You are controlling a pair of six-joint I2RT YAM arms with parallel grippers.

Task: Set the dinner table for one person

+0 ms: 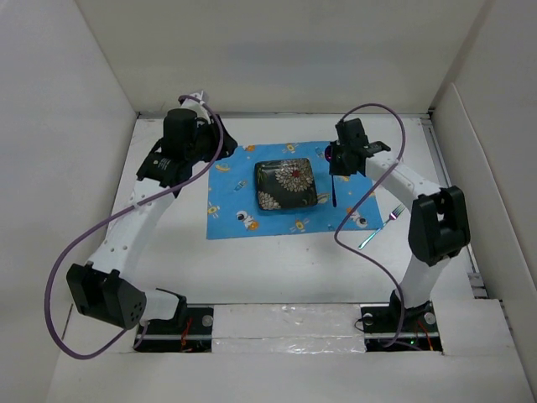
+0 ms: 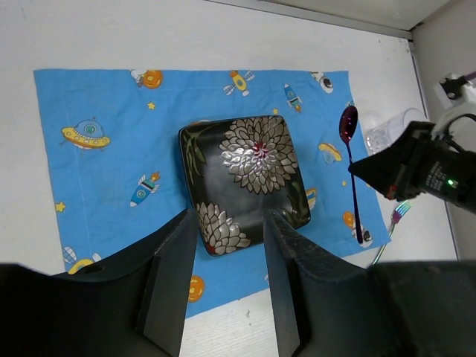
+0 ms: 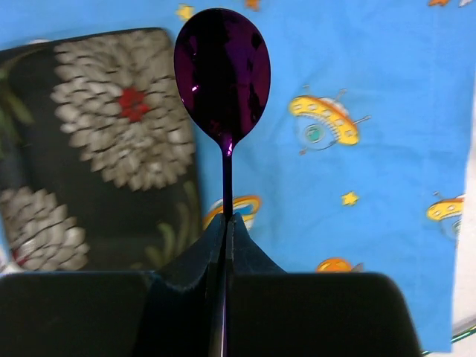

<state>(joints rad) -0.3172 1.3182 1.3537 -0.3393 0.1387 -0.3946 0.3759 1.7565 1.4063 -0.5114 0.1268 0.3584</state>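
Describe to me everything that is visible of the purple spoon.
The spoon is glossy and dark purple, and it looks like metal. It has an oval bowl that mirrors the light and a thin straight handle. The right gripper is shut on the handle partway along, so the bowl sticks out ahead of the fingers. The spoon is over the right part of the cloth, beside the plate with a gap between them. Whether it touches the cloth cannot be told.

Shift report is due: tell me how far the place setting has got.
Done: the cloth is spread and the plate sits on it. In hand: the right tool grips the purple spoon beside the plate. To do: the fork lies on the dinner table, off the cloth; the left tool is open, empty.
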